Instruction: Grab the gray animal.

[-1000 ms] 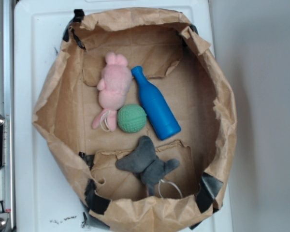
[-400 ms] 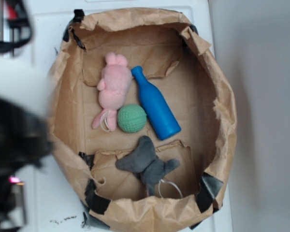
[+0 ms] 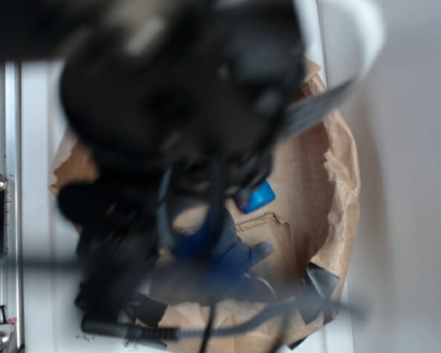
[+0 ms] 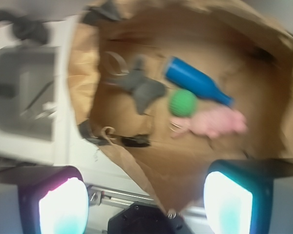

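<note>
The gray animal [image 4: 141, 87] lies flat on the floor of the brown paper bag [image 4: 136, 161], near its far-left wall in the wrist view, with a thin white loop beside it. My gripper [image 4: 146, 202] is open, with its two pale pads wide apart and nothing between them. It hovers high over the bag's near rim, well short of the toy. In the exterior view my blurred arm [image 3: 176, 95] covers most of the bag. Only the gray animal's right part [image 3: 244, 255] shows beneath it.
A blue bottle [image 4: 195, 83], a green ball [image 4: 182, 103] and a pink plush bunny [image 4: 217, 122] lie to the right of the gray animal inside the bag. The crumpled bag wall [image 3: 342, 191] rises all around. A metal rail [image 3: 4, 147] runs along the white table's edge.
My arm has swung in from the left and now hangs over the bag, hiding most of it. The toys have not moved.
</note>
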`<state>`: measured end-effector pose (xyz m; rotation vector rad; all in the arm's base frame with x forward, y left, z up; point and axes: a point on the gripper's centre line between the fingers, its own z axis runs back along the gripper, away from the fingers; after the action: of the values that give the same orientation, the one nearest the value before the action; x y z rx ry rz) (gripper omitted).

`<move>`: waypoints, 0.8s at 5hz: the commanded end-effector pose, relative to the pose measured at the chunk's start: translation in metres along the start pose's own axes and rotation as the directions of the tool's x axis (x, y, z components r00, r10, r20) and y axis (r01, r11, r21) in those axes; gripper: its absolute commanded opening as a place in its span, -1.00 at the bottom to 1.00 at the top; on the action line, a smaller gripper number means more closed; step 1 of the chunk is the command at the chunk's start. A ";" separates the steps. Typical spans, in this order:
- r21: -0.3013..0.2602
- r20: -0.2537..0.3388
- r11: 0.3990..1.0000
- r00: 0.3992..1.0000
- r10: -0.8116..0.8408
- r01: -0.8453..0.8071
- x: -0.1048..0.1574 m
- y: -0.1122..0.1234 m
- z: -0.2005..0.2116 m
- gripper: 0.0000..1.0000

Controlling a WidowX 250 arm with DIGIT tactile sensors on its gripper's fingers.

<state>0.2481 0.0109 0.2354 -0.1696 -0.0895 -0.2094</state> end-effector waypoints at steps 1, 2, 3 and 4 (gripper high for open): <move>0.012 0.046 1.000 0.999 -0.010 0.009 0.003 -0.004 0.012 1.00; 0.012 0.046 1.000 0.999 -0.010 0.009 0.003 -0.004 0.012 1.00; 0.070 0.093 0.997 0.995 -0.042 0.036 -0.010 0.000 -0.031 1.00; 0.203 0.067 0.976 0.993 -0.098 0.083 -0.006 0.019 -0.069 1.00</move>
<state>0.2491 0.0226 0.1553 0.0134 -0.1568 -0.2711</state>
